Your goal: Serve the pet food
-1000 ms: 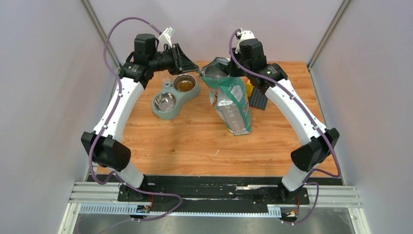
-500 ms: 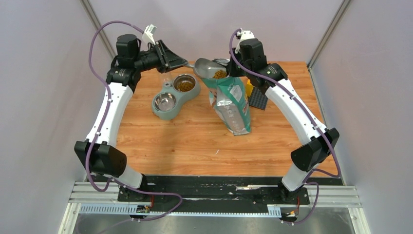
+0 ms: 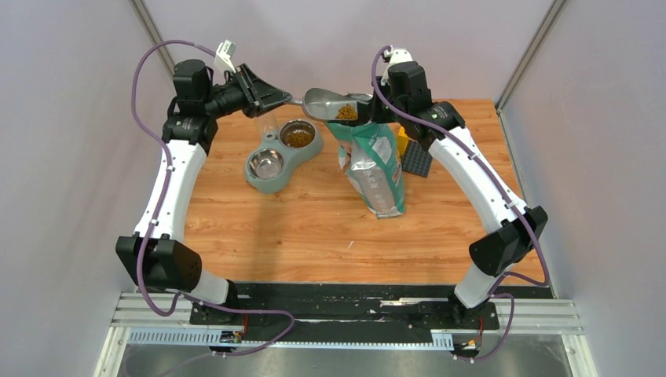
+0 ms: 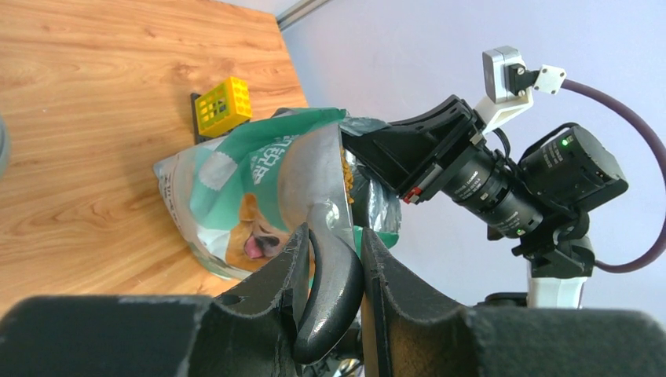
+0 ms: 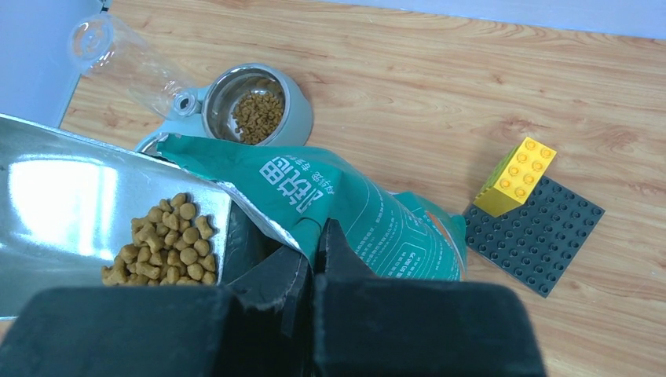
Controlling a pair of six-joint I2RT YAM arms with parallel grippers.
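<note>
1. Wood-grain surface (image 3: 314, 228) between plain grey walls. A green-and-white bag (image 3: 375, 169) stands right of middle, with a twin-bowl feeder (image 3: 316, 146) to its left. A yellow block (image 5: 514, 177) sits on a dark studded plate (image 5: 542, 236) beside the bag.
2. The left claw (image 4: 336, 236) is clamped around the dark handle of a metal scoop (image 3: 322, 100). The scoop hangs in the air just above the bag's mouth, on the side nearer the feeder.
3. The right claw (image 5: 317, 236) is pinched tight on the bag's top edge and appears to be keeping the bag upright with its mouth open.
4. The pet food (image 5: 165, 239) lies as a small loose heap in the scoop, at the end nearest the bag. More of it sits in the feeder's far bowl (image 3: 298, 137). The near bowl (image 3: 266, 163) shows only bare steel.
5. The kibble looks light, dry and hard, and each pellet is free to roll. It probably cannot be pinched directly, so it has to travel in the scoop.
6. The place to hold is the scoop's handle, where the left claw already grips it. The scoop likely needs to stay level until it is over a bowl, then tip slowly, because spilled pellets would bounce and scatter on the wood.
7. The bag looks like soft foil and may slump if the right claw lets go.
</note>
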